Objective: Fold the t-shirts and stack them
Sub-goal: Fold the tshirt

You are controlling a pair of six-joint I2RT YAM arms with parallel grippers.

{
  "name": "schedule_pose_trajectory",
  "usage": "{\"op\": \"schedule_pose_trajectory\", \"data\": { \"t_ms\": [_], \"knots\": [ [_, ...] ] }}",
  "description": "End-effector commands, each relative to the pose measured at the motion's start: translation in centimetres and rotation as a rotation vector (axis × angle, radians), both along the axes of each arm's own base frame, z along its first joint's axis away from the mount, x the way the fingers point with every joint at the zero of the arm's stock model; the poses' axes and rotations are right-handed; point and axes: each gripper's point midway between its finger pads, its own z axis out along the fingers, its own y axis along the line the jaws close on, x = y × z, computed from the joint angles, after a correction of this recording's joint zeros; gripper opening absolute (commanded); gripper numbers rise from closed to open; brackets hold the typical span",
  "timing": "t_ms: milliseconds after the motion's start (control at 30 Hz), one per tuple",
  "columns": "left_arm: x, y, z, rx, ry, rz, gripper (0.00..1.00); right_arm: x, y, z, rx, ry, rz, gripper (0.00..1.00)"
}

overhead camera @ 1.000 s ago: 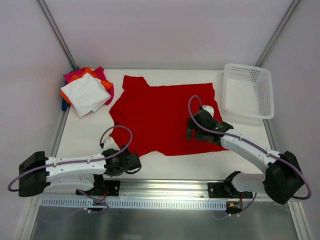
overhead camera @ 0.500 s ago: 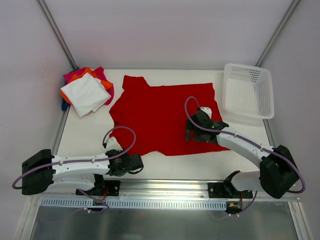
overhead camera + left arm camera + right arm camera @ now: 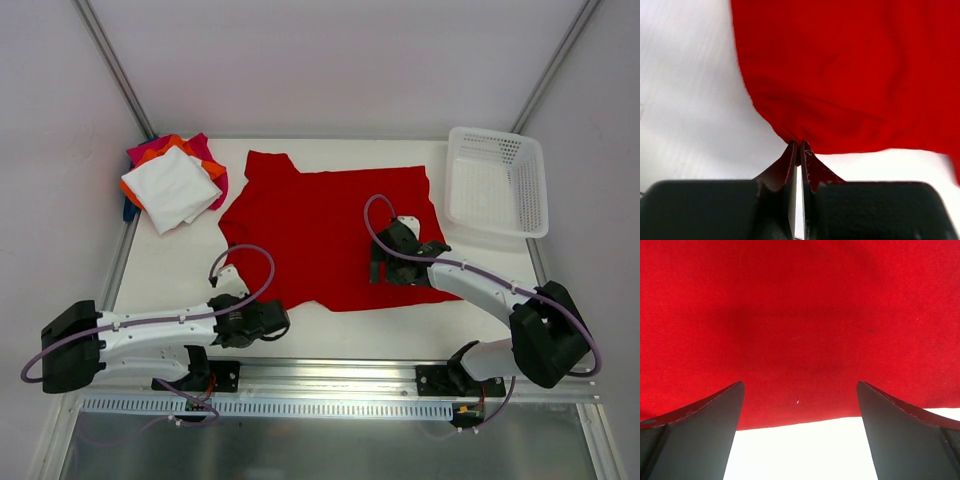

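In the folded pile (image 3: 172,187) at the far left corner of the table (image 3: 165,275), the white top layer hides most of the coloured shirts beneath. The left arm lies low along the near edge; the left gripper (image 3: 799,146) is closed, pinching the near left hem of the red t-shirt (image 3: 325,230), which is spread flat in the middle. The right arm bends over the shirt's near right part, and the right gripper (image 3: 800,390) is spread wide, holding nothing. A white basket (image 3: 497,180) stands at the far right corner
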Motion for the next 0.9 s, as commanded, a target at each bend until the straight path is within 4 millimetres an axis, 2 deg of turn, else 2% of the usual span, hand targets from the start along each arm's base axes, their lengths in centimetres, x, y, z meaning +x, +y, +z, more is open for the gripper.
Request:
{"op": "schedule_pose_trajectory", "data": {
  "t_ms": [0, 133, 267, 333, 433, 500, 533, 633, 667, 700, 867],
  "knots": [
    [2.0, -1.0, 3.5, -0.019, -0.097, -0.042, 0.00, 1.1, 0.9, 1.0, 0.017, -0.034, -0.004, 0.99],
    [3.2, -1.7, 6.5, -0.064, -0.128, -0.064, 0.00, 1.3, 1.1, 0.7, 0.011, -0.026, -0.004, 1.00],
    [4.3, -1.6, 8.7, -0.087, -0.178, -0.056, 0.00, 1.6, 1.3, 0.5, 0.007, -0.025, -0.003, 0.99],
    [4.9, -1.3, 9.1, -0.064, -0.184, -0.057, 0.00, 1.7, 1.4, 0.2, 0.003, -0.016, 0.000, 0.99],
    [6.8, -0.4, 9.8, -0.044, -0.186, -0.004, 0.00, 2.0, 1.7, 0.0, -0.004, -0.009, 0.004, 0.99],
    [7.6, -0.6, 9.6, -0.029, -0.173, -0.052, 0.00, 2.3, 1.8, -0.1, -0.010, -0.008, 0.009, 0.99],
    [8.8, -1.5, 9.9, -0.071, -0.208, -0.061, 0.00, 2.3, 1.8, -0.4, -0.018, 0.003, 0.011, 0.99],
    [11.7, -2.4, 9.8, -0.109, -0.221, -0.110, 0.00, 2.5, 1.9, -0.7, -0.030, 0.007, 0.016, 0.99],
    [12.9, -1.7, 9.8, -0.105, -0.220, -0.090, 0.00, 2.7, 2.0, -0.6, -0.032, 0.005, 0.016, 0.99],
    [13.5, -2.0, 9.4, -0.098, -0.199, -0.130, 0.00, 2.8, 2.1, -0.6, -0.033, 0.005, 0.020, 1.00],
    [19.1, -3.5, 8.7, -0.067, -0.180, -0.176, 0.00, 3.1, 2.4, -1.2, -0.048, 0.024, 0.029, 0.99]
  ]
}}
